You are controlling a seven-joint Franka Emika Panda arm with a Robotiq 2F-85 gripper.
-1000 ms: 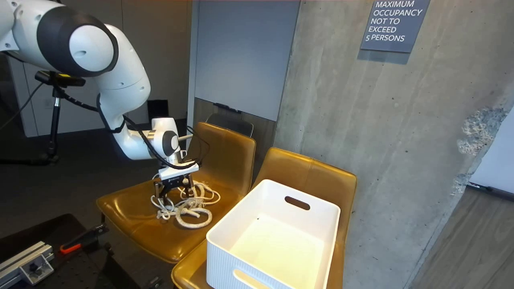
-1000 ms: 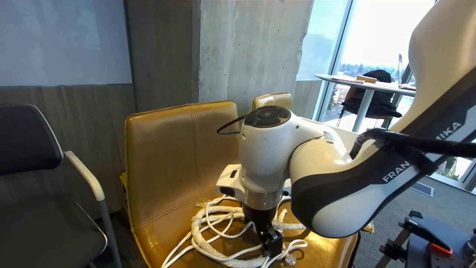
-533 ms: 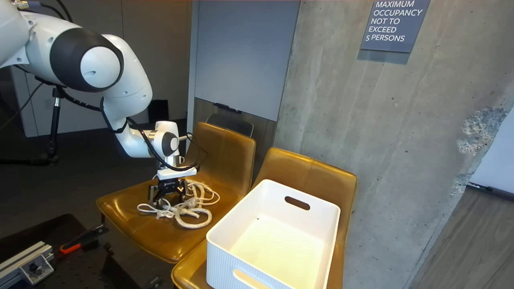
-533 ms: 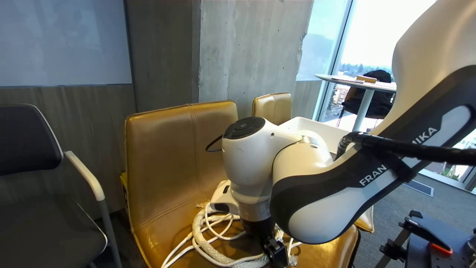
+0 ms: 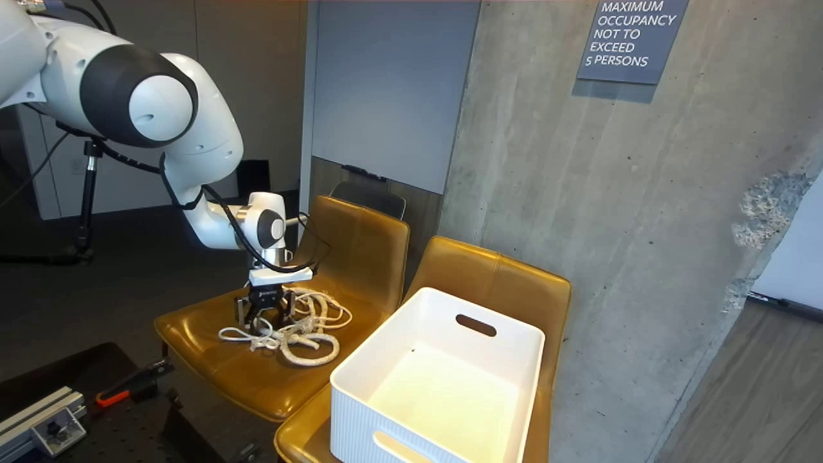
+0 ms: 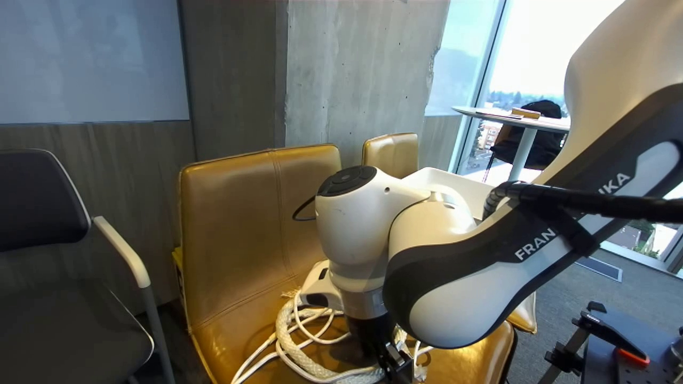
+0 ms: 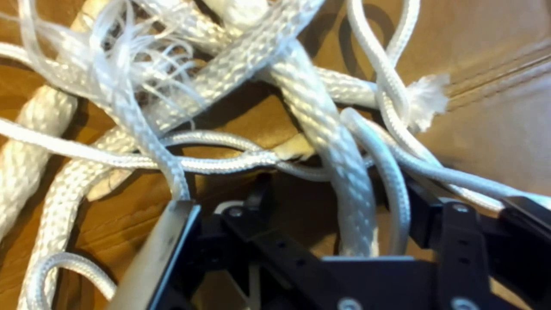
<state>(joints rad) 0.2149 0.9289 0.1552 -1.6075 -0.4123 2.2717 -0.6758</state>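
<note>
The gripper (image 7: 340,196) stands down among the rope (image 7: 312,99), its jaws spread apart; a thick length of the rope and a loop of thin cord (image 7: 394,185) pass through the gap, neither one gripped. I cannot tell whether a finger touches the cord. More cord winds over and under the rope, which sprawls, with frayed ends, on a tan chair (image 5: 206,334) directly beneath it. In an exterior view, a white bin (image 5: 350,418) stands just right of the rope, apart from it, on a second chair (image 5: 508,283). Left of the rope and lower in that view, a dark table (image 5: 122,434) bears a black and orange tool (image 5: 114,399). In an exterior view, a grey chair (image 6: 32,200) is left of the rope. Behind the rope rise a whiteboard (image 5: 392,96) and, farther right, a concrete pillar (image 5: 566,180) with a sign (image 5: 627,42). Well beyond the rope stands a round table (image 6: 533,123).
</note>
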